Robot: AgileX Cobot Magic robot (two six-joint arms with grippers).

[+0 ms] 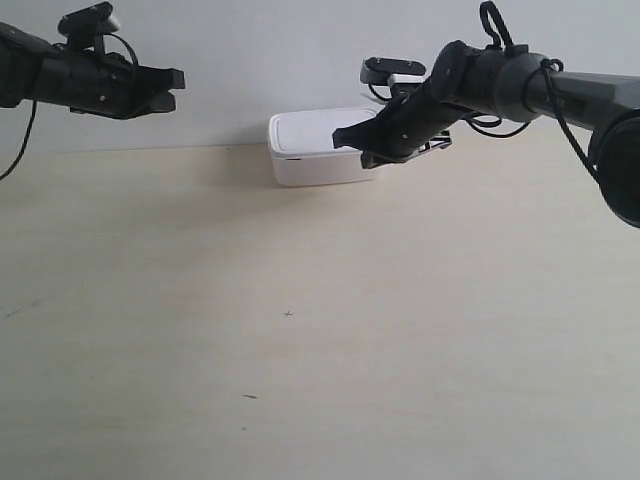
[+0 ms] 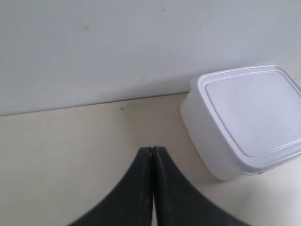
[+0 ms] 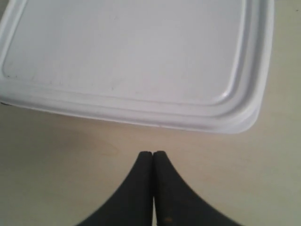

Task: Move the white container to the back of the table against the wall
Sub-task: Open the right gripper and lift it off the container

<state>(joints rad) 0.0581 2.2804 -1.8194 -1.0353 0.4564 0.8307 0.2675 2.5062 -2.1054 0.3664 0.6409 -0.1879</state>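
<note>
- So, fingers?
- Both pressed closed, empty: right gripper (image 3: pixel 153 157) just short of the container (image 1: pixel 312 148), left gripper (image 2: pixel 153 155) off to its side.
- Handling?
- Likely light, stiff, slick; push low on its side. It sat at the table's (image 1: pixel 300 350) back, near the wall (image 1: pixel 250 60), contact unclear.

Looks like a lab: wood-grain table (image 1: pixel 300 400) against plain wall (image 1: pixel 260 50).

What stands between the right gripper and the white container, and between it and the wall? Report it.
Nothing visible. Only bare table separates the shut right gripper from the white container's near edge. No object shows between the container and the wall; whether they touch cannot be told.
</note>
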